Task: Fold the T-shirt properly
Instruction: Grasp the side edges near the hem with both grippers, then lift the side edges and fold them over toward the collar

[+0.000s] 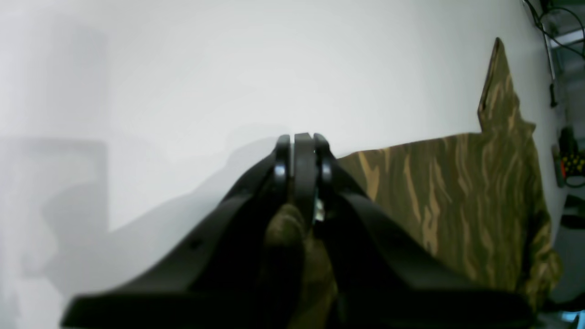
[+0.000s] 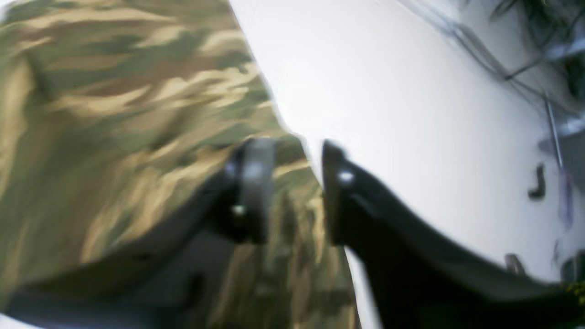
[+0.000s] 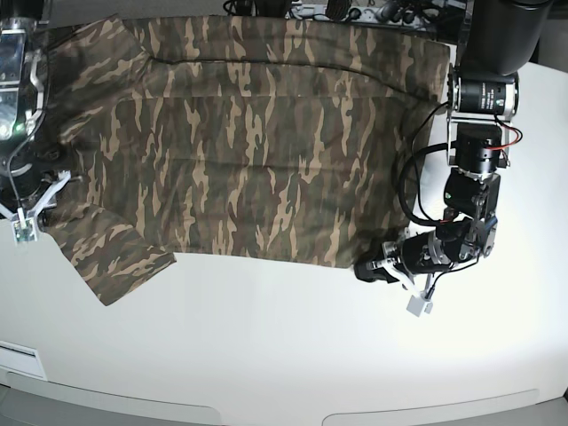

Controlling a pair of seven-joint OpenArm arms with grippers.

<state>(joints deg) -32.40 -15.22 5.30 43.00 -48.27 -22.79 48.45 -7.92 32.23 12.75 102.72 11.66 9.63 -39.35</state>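
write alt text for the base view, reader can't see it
A camouflage T-shirt lies spread on a white table, with only its far side folded in. Two robot arms reach over it: the left hand is shut on the shirt's lower edge at the picture's right, the right hand is at its left side.

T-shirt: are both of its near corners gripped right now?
No, only the left gripper pinches the T-shirt; the right gripper's jaws stand open over the cloth.
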